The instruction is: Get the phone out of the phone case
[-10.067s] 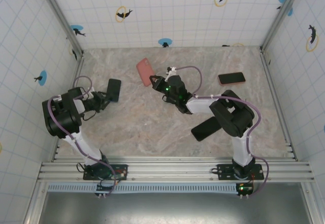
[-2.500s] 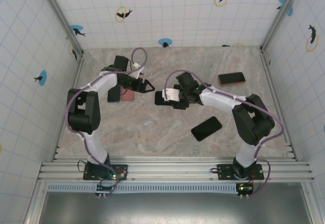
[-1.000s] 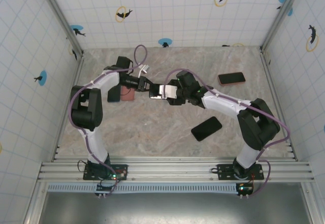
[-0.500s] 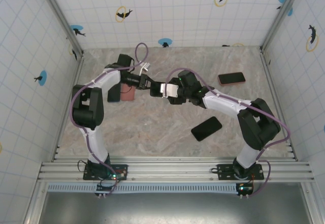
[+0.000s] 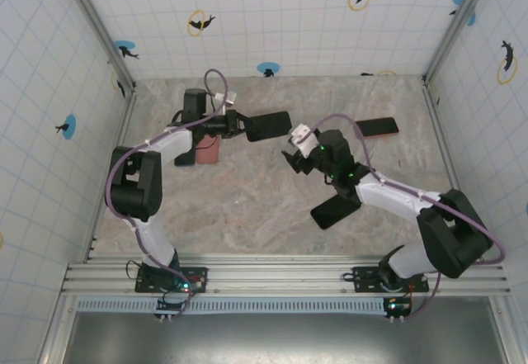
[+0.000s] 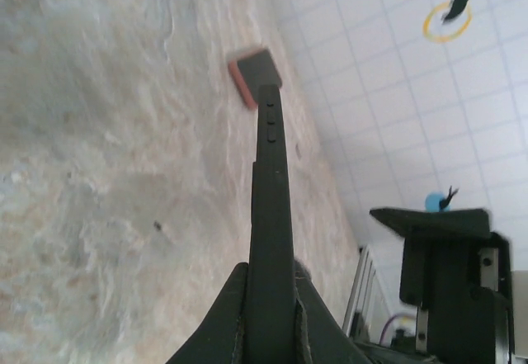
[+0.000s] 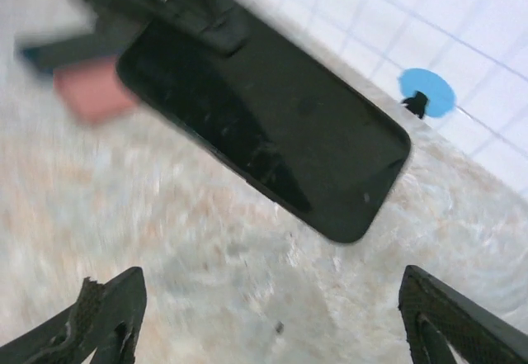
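Over marbled tabletop (image 5: 247,215), phone (image 5: 268,125); tiled walls (image 5: 272,17).

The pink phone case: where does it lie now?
In the top view the pink phone case lies on the table, left of centre, partly under the left arm, beside a black phone.

Left arm (image 5: 167,142), right arm (image 5: 389,194): white tube links were joined by bulky, rounded black joint housings. Purple cable (image 5: 214,73) was looped along each arm. Black bases (image 5: 161,277) were bolted to metal rail; small green and red lights (image 5: 394,305) were noted below. Left gripper (image 5: 245,125): slim black fingers (image 6: 235,314). Right gripper (image 5: 288,154): white block (image 5: 299,143) was mounted behind; black fingers (image 7: 111,319) were tipped with jagged edges.
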